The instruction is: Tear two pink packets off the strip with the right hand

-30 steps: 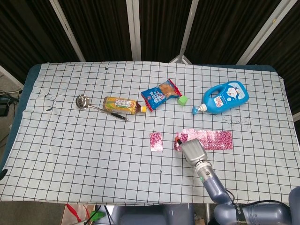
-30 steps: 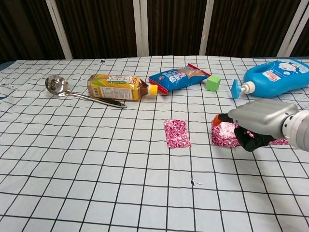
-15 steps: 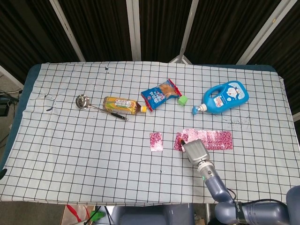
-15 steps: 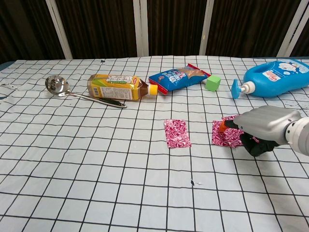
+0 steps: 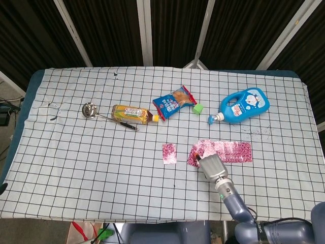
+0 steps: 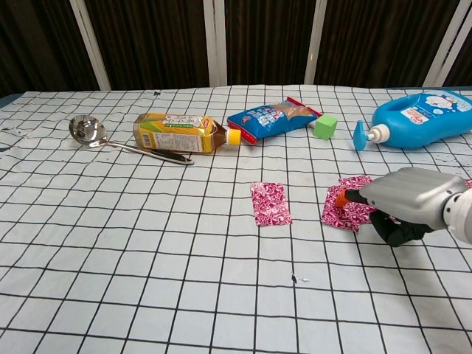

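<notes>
**Operator:** Reporting on the right hand (image 6: 402, 210): what is it doing?

**Technician:** It is sitting low over the near-right part of the checked tablecloth (image 5: 91, 168), with its orange-tipped finger (image 6: 341, 199) lying on the left end of the pink packet strip (image 5: 223, 151). The dark fingers under the grey shell are curling in toward that end packet. Whether they are actually clamping it cannot be told; the shell is covering the contact in both views.

**Operator:** Where is the strip lying?

**Technician:** It is lying flat, running left to right, near of the blue detergent bottle (image 5: 244, 105). Its left end is sitting askew from the rest of the row, and the hand is covering part of it in the chest view.

**Operator:** Is any packet lying apart?

**Technician:** One single pink packet (image 6: 270, 203) is lying flat to the left of the strip, clear of both strip and hand.

**Operator:** And the left hand?

**Technician:** Neither camera is showing it.

**Operator:** What else is sitting on the cloth?

**Technician:** Further back, a metal ladle (image 5: 90, 110) is lying at the left with its handle reaching under a yellow tea bottle (image 5: 132, 114) on its side. A blue snack bag (image 5: 174, 102) is lying right of that bottle, and a small green cube (image 5: 198, 108) is sitting between the bag and the detergent bottle.
</notes>
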{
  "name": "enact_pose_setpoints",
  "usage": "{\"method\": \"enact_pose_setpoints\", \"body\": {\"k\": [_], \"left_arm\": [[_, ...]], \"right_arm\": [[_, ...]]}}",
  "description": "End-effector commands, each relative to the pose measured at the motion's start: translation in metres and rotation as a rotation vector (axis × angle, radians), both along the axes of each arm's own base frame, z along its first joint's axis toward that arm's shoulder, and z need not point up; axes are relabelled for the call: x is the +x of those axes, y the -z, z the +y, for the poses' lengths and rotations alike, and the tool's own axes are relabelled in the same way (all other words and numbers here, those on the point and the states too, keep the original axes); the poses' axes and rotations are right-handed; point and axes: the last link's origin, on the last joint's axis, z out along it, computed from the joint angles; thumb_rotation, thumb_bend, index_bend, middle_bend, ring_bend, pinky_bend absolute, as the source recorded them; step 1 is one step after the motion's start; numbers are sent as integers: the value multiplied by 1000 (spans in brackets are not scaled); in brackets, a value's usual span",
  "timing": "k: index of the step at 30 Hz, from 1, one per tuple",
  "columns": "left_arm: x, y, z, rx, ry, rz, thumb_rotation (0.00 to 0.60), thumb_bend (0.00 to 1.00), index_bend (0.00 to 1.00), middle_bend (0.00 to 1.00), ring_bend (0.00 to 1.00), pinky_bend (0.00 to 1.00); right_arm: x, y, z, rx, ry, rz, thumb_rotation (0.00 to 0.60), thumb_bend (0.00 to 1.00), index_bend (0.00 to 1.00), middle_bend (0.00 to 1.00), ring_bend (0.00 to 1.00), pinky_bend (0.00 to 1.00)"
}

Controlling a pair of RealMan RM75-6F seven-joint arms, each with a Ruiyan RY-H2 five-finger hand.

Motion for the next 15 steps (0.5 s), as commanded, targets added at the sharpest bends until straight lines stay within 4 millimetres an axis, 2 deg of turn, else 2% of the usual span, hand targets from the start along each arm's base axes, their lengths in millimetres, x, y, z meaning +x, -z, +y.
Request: {"method": "enact_pose_setpoints", "body": {"k": [1,15], "left_arm": [[0,0,0,0,2,-1,600,276,162,26,0,84],[0,-1,-1,2,3,-5,600,276,162,27,0,84]], "right_arm": [[1,1,5,10,-8,0,600,887,170,849,849,643],[6,2,27,56,-37,-10,600,886,176,849,849,643]]}}
